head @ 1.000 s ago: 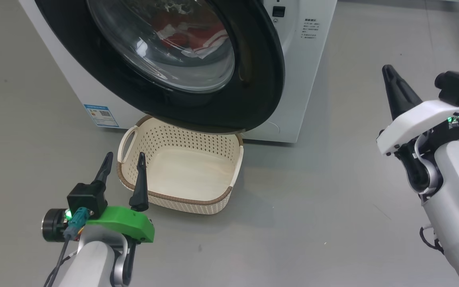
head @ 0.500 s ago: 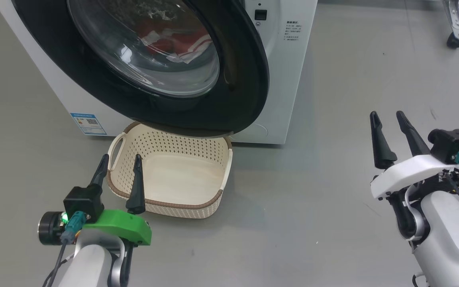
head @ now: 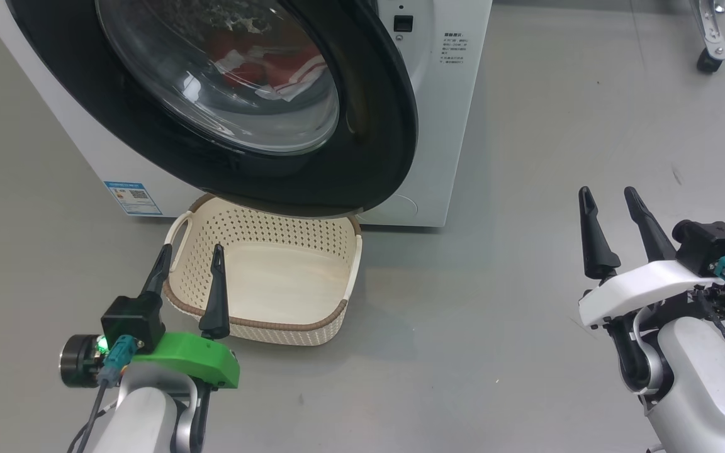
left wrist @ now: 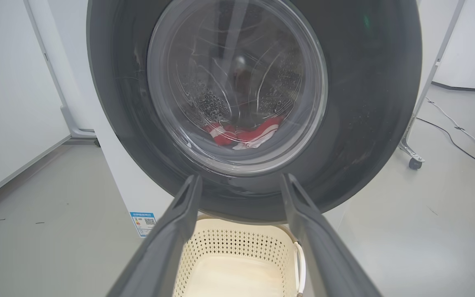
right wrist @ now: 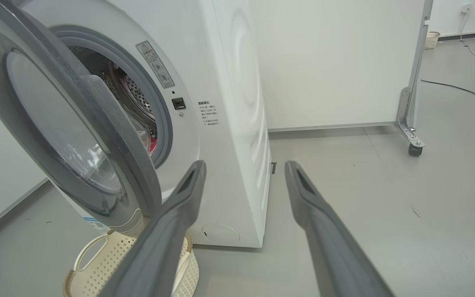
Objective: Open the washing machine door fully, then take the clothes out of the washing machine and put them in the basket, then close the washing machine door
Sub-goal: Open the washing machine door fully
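**Door only part way open, basket waiting empty**

The washing machine door fills the top left of the head view. It stands part way open and hangs over the back of the basket. Its loose edge is on the right, a little way off the white front of the washing machine.

The right gripper is at the lower right, fingers apart and holding nothing, well away from the door. The left gripper is at the lower left, fingers apart too, just by the basket's left rim.

I think the best way is to hook a finger behind the loose edge and swing the door slowly round to the left, all the way. The left gripper may be in the door's way, so it should move aside first.

The basket has nothing in it. The red and white clothes lie low in the steel drum, seen through the glass.
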Controlling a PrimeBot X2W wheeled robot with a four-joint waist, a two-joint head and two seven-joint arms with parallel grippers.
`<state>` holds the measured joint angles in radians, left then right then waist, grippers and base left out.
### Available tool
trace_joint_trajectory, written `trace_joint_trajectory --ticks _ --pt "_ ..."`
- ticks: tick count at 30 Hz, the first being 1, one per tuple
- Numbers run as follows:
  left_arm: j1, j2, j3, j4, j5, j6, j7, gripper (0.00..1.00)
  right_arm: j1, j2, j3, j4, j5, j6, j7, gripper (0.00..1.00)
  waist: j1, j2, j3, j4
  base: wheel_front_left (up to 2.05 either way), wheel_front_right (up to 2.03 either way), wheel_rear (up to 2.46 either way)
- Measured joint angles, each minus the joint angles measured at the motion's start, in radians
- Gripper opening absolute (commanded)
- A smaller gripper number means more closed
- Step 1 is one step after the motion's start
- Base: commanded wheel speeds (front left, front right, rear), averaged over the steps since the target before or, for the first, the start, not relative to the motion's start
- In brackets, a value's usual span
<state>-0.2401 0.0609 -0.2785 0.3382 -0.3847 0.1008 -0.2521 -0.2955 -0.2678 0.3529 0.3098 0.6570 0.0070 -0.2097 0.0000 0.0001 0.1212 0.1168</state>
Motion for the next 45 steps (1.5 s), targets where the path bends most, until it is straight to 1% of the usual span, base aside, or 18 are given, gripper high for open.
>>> trace_joint_trajectory --ticks 5,7,15,17,36,38,45 --pt "0.001 -0.002 -0.001 -0.002 0.001 0.0 0.0 1.0 0.006 -0.004 -0.001 -0.02 -0.002 -0.003 -0.007 1.0 0.0 0.0 0.003 0.004 0.0 0.0 0.0" --pt "0.003 -0.002 -0.001 -0.003 0.002 0.0 0.0 1.0 0.013 -0.005 0.0 -0.027 -0.005 -0.009 -0.007 1.0 0.0 0.0 0.005 0.006 0.0 0.0 0.0" --pt "0.006 -0.004 -0.001 -0.007 0.007 0.0 0.0 1.0 0.02 -0.014 0.0 -0.049 -0.009 -0.011 -0.007 1.0 0.0 0.0 0.012 0.016 0.0 0.0 0.0" --pt "0.006 -0.005 0.0 -0.007 0.007 0.0 0.0 1.0 0.02 -0.015 0.002 -0.054 -0.01 -0.019 -0.007 1.0 0.0 0.0 0.013 0.018 0.0 0.0 0.0" --pt "0.01 -0.007 0.004 -0.007 0.008 0.0 0.0 1.0 0.038 -0.016 0.008 -0.086 -0.024 -0.02 -0.007 1.0 0.0 0.0 0.016 0.024 0.0 0.0 0.0" --pt "0.01 -0.007 0.004 -0.007 0.008 0.0 0.0 1.0 0.038 -0.016 0.007 -0.09 -0.024 -0.028 -0.006 1.0 0.0 0.0 0.017 0.024 0.0 0.0 0.0" --pt "0.01 -0.009 0.004 -0.007 0.008 0.0 0.0 1.0 0.038 -0.022 0.005 -0.105 -0.024 -0.029 0.002 1.0 0.0 0.0 0.022 0.027 0.0 0.0 0.0"
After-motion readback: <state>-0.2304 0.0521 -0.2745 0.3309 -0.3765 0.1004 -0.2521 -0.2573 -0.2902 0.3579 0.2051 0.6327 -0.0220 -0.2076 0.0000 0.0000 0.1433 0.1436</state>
